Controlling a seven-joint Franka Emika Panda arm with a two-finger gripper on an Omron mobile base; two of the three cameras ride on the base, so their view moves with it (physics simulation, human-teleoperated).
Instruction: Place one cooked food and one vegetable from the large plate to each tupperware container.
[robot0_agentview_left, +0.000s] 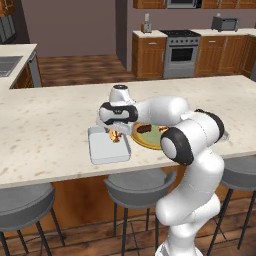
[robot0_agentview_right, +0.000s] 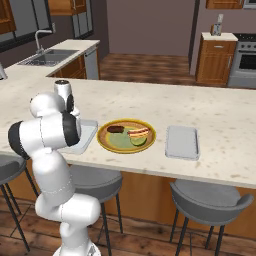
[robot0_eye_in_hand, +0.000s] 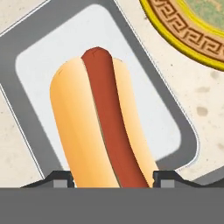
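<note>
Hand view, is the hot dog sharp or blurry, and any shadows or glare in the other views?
Hand view: hot dog fairly sharp, evenly lit, no glare. Left base view: soft, slightly blurred, the tray pale without clear shadow. Right base view: flat lighting, faint shading beside the large plate.

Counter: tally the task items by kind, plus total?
Plates: 1
Containers: 2
Hot dogs: 2, one in the gripper over a container, one on the plate
Dark food piece: 1
Green vegetable: 1
Total: 7

bare tray (robot0_eye_in_hand: 39, 65) below, large plate (robot0_eye_in_hand: 188, 30) close alongside, seemingly apart
</note>
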